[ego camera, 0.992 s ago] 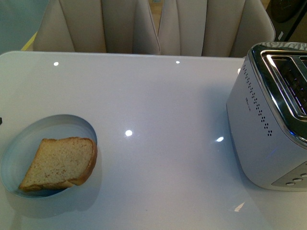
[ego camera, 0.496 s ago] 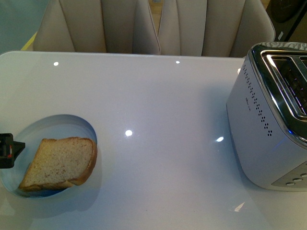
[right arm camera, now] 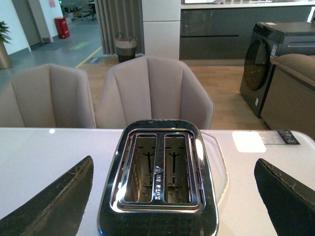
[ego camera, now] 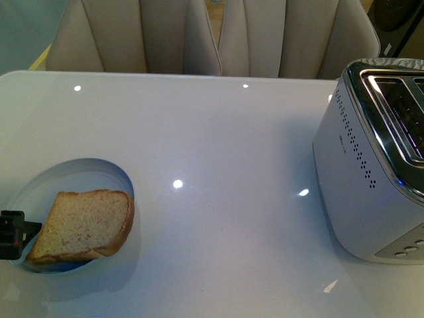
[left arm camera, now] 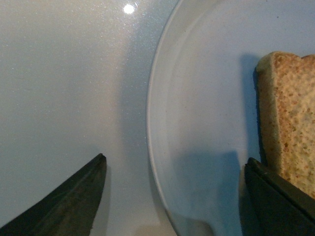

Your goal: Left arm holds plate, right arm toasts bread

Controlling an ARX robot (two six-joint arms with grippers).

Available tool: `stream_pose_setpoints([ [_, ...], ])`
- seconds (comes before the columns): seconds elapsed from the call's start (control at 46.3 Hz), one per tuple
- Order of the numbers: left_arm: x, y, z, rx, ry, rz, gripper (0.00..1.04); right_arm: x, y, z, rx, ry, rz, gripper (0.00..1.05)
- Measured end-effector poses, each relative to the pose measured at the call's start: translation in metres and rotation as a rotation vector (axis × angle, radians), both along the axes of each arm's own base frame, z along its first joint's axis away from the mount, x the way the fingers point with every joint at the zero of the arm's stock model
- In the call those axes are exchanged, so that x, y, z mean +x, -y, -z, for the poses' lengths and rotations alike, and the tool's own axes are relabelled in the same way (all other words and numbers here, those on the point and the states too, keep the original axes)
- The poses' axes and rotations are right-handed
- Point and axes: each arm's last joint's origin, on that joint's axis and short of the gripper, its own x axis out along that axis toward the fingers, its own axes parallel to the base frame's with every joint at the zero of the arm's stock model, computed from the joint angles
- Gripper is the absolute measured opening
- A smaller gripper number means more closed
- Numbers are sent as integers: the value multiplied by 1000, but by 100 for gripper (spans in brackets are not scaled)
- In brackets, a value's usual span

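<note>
The pale blue-white plate [ego camera: 99, 169] sits at the table's front left with the brown bread slice [ego camera: 85, 225] lying in it. My left gripper [ego camera: 14, 233] shows only as a black tip at the plate's left rim. In the left wrist view the open left gripper [left arm camera: 174, 179] straddles the plate's rim [left arm camera: 150, 132], one finger [left arm camera: 74, 196] outside over the table, the other [left arm camera: 275, 196] inside by the bread [left arm camera: 290, 118]. My right gripper [right arm camera: 172, 191] is open and empty, above the silver toaster [right arm camera: 157, 182]; both slots look empty.
The toaster [ego camera: 371, 172] stands at the table's right edge. Beige chairs [ego camera: 212, 36] line the far side of the white table [ego camera: 225, 152]. In the right wrist view a washing machine [right arm camera: 270, 59] stands beyond the chairs.
My left gripper has come into the front view at the left edge and dropped lower beside the plate's left rim. Plate, bread and toaster have not moved.
</note>
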Motion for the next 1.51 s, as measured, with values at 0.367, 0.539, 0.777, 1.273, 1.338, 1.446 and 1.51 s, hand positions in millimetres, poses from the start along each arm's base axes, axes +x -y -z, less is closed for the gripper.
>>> stream_pose_setpoints([
  [0.367, -3, -1, 1, -41, -54, 28, 13, 0, 0, 0, 0, 0, 0, 96],
  [0.539, -4, -4, -2, -126, -75, -37, 4, 0, 0, 0, 0, 0, 0, 96],
  [0.777, -14, -10, -13, -187, -120, -141, 4, 0, 0, 0, 0, 0, 0, 96],
  [1.273, -10, 14, -126, -329, -5, -300, 3, 0, 0, 0, 0, 0, 0, 96],
  [1.338, -6, 27, -143, -344, 3, -317, 3, 0, 0, 0, 0, 0, 0, 96],
  [1.446, 3, 48, -165, -381, 23, -324, 3, 0, 0, 0, 0, 0, 0, 96],
  [1.51, 7, 60, -175, -398, 36, -319, 3, 0, 0, 0, 0, 0, 0, 96],
])
